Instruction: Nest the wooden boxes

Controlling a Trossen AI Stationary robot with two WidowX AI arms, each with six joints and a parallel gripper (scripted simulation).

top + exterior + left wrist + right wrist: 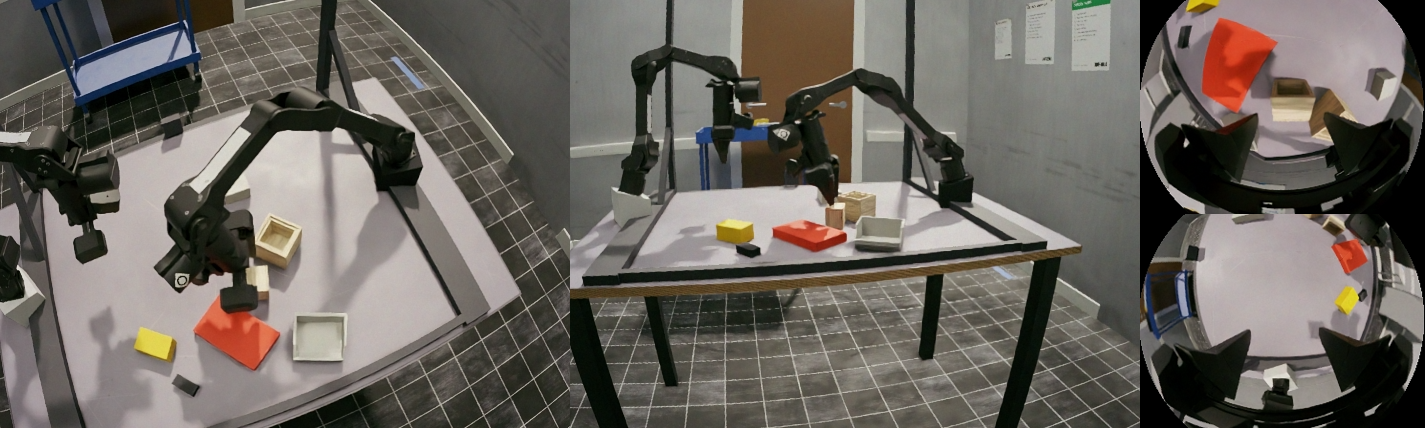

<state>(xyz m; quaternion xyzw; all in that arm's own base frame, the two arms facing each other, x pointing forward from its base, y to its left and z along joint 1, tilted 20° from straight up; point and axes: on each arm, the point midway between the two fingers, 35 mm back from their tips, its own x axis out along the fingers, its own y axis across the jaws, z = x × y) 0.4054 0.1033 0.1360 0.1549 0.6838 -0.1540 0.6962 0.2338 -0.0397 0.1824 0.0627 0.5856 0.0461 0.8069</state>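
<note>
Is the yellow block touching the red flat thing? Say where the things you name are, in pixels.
Apart. The top view shows a strip of bare table between the yellow block [154, 343] [735, 231] [1347, 300] and the red flat thing [237, 334] [810, 235] [1233, 62] [1349, 257].

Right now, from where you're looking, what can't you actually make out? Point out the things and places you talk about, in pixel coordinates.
- Small wooden box [263, 285] [835, 217] [1292, 109] [1333, 225]: partly covered by the left gripper [239, 297] [831, 202] [1292, 117] [1340, 221] in the top view.
- Pale block [240, 191] [821, 196] [1385, 87] [1247, 218]: partly behind the left arm, top view.
- Grey tray [320, 337] [879, 231] [1233, 119]: mostly behind a finger, left wrist view.
- Larger wooden box [274, 254] [857, 207] [1327, 111] [1313, 215]: cut off by the right wrist view's edge.
- Poster [1040, 35] wording: too small, exterior view.
</note>
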